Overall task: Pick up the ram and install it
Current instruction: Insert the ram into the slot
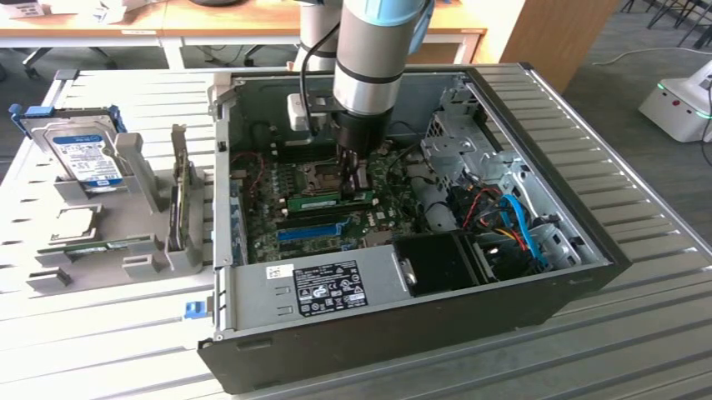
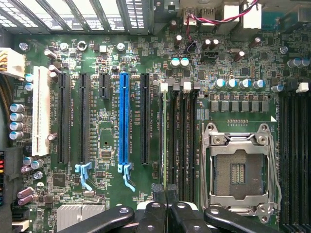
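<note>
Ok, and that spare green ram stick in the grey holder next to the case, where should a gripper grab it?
Probably the middle of the spare ram stick, pinching its two flat faces from straight above: it appears to lie lengthwise in the grey holder with its long upper edge free.

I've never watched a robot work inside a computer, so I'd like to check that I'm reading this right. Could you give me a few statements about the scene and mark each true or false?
1. The computer case lies open with its motherboard exposed. True.
2. The gripper has its fingers spread wide. False: they are shut together, over the black memory slots.
3. The blue-labelled hard drive sits inside the case. False: it stands in the grey holder outside the case, at the exterior view's left.
4. The processor socket is empty. True.
5. The motherboard has one long blue slot. True.
</note>
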### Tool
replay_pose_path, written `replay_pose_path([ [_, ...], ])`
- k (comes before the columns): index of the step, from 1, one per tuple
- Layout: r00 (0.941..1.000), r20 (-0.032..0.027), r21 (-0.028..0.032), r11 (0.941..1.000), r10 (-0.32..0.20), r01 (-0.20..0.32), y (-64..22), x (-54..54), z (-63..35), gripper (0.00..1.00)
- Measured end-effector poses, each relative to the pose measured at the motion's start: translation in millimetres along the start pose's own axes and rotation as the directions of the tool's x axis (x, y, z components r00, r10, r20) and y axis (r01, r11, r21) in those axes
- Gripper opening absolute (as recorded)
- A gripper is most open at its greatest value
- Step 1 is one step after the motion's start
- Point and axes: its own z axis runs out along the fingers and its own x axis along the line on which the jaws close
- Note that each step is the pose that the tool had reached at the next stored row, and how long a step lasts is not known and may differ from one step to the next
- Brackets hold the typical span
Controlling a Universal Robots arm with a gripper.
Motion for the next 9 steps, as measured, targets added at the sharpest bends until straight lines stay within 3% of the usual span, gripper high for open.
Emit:
replay_pose_path([
  [9, 1.0, 0.0001, 0.0, 1.0, 0.0, 0.0, -0.1, 0.0, 1.6, 0.12],
])
